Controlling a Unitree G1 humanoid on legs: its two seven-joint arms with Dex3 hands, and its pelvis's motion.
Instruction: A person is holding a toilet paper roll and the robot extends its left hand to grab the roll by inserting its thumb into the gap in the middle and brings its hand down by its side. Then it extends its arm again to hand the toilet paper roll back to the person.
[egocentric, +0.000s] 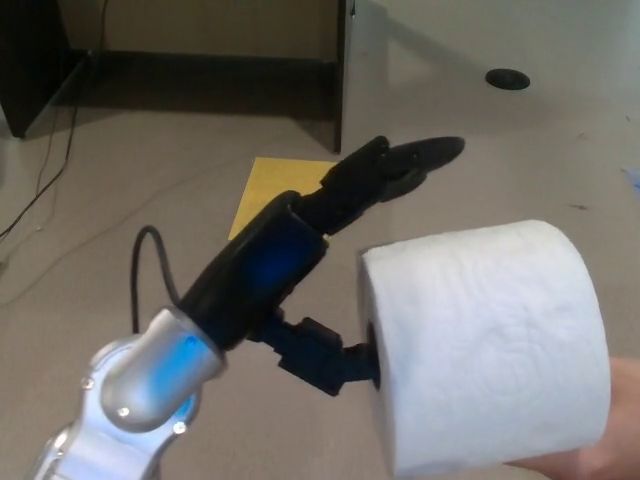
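A large white toilet paper roll (490, 345) fills the lower right of the head view, lying on its side with its core hole facing left. A person's hand (615, 450) holds it from below at the bottom right corner. My left hand (340, 260) reaches in from the lower left. Its thumb (335, 365) is pushed into the roll's core hole. Its two fingers (405, 165) stretch out straight above the roll's top left edge, apart from the paper. The hand is open and has not closed on the roll. My right hand does not show.
A yellow sheet (270, 190) lies on the grey floor behind my arm. A dark cabinet edge (340, 80) stands at the back, a black cable (50, 150) runs at the left, and a round black floor socket (507, 79) sits at the top right.
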